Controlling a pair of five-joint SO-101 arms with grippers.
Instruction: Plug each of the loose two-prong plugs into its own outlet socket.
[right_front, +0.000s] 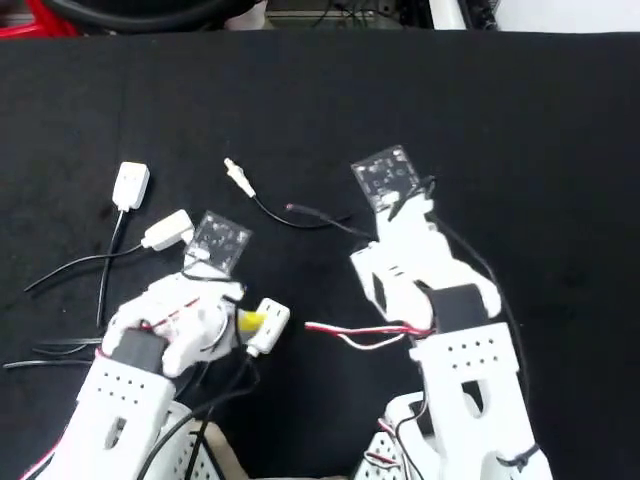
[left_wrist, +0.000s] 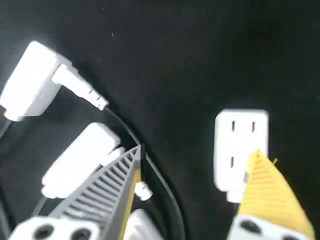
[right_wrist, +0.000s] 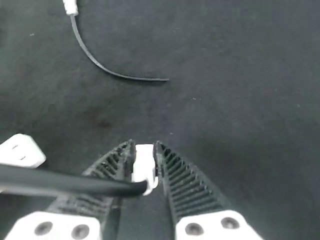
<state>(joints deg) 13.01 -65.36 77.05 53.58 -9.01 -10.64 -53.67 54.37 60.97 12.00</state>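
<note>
- Two-prong plug (right_wrist: 144, 167) first: it's pinched between the ribbed fingers of my right gripper (right_wrist: 144, 146), which is clenched tight on it. A black cable (right_wrist: 75, 185) crosses just in front.
- My left gripper (left_wrist: 197, 150) is spread wide, gripping nothing. Its yellow fingertip (left_wrist: 257, 162) overlaps the closest end of an outlet socket (left_wrist: 241, 140), which lies slots-up on the table (right_front: 520, 120).
- It's tight beside my grey finger (left_wrist: 112, 180). One white cord end (left_wrist: 80, 157) lies right against it, another white block (left_wrist: 30, 82) is just past that, and black wires thread between them.
- Ahead of the right gripper there's bare black cloth, with plenty of room to swing.
- Farther out, a second plug (right_front: 238, 177) lies loose. Its thin lead (right_front: 270, 212) curls back toward my right arm, and it's apart from every socket.
- The table's far edge runs straight across, well beyond everything, with open cloth all along it.
</note>
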